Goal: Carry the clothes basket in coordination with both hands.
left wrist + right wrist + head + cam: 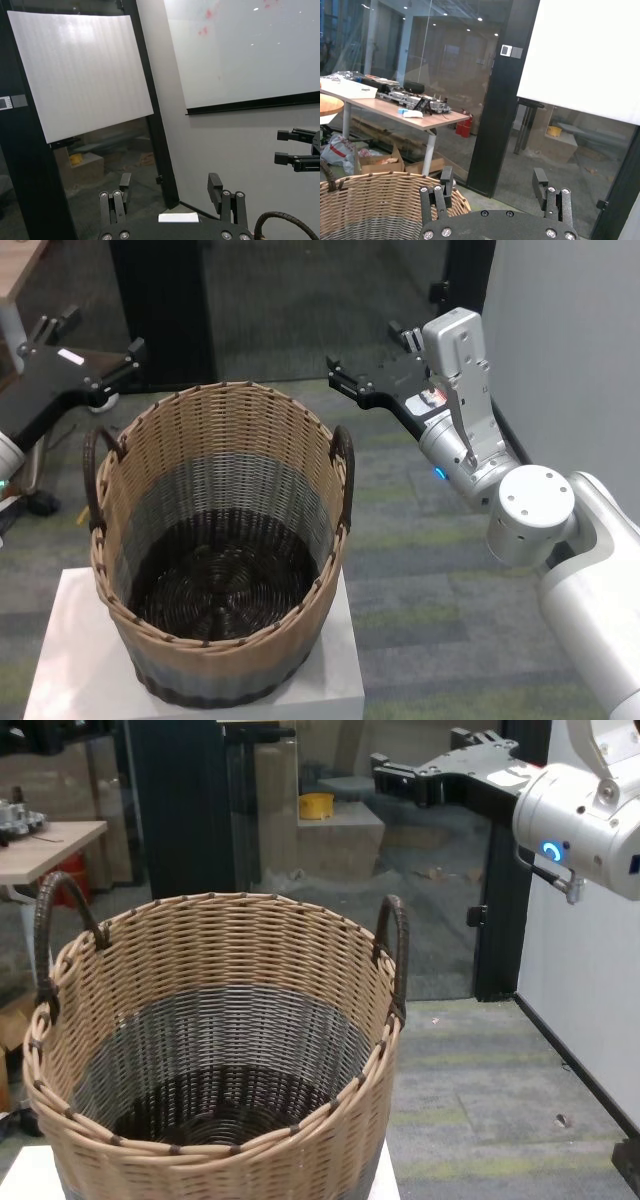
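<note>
The clothes basket (220, 530) stands upright and empty on a white pedestal (345, 665). Its left handle (95, 465) and right handle (343, 465) stick up at the rim. My left gripper (98, 335) is open and empty, hovering beyond and above the left handle, apart from it. My right gripper (370, 355) is open and empty, beyond and above the right handle, apart from it. The basket rim shows in the right wrist view (380, 200) below that gripper (492, 179). The chest view shows the basket (220, 1050) and right gripper (425, 755).
A black pillar with glass panels (160, 300) stands behind the basket. A grey wall (560, 340) is close on the right. A wooden desk (50, 835) is at the left. Carpeted floor (420, 570) surrounds the pedestal.
</note>
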